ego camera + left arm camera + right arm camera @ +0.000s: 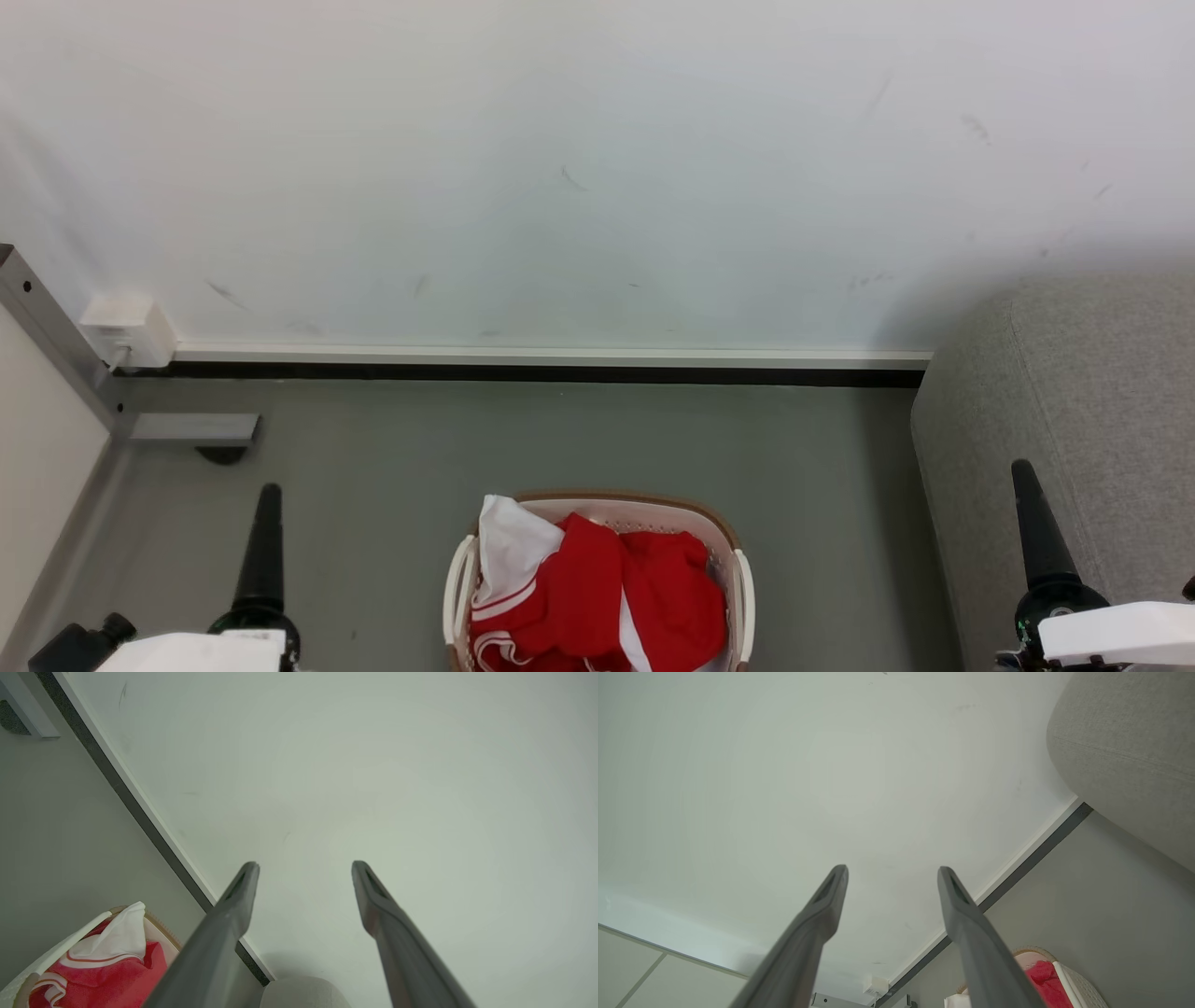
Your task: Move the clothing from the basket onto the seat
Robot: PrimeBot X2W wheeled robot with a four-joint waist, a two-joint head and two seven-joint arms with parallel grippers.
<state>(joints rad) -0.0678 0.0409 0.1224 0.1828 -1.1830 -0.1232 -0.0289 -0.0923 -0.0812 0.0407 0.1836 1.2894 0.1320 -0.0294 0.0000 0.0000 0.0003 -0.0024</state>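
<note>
Two dark long-fingered grippers nearest: left gripper [303,868], right gripper [892,872], both spread wide, holding nothing, flanking basket. Bright red soft jerseys with white trim [597,588] heaped inside oval white perforated plastic basket [744,597] on grey floor. Likely light, limp, trailing; pinch raised top fold. Large light grey woven upholstered seat [1074,392] beyond, right.

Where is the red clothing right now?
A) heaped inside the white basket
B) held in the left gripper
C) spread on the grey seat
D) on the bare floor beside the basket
A: the clothing lies heaped in the basket, which stands on the floor apart from the seat.
</note>
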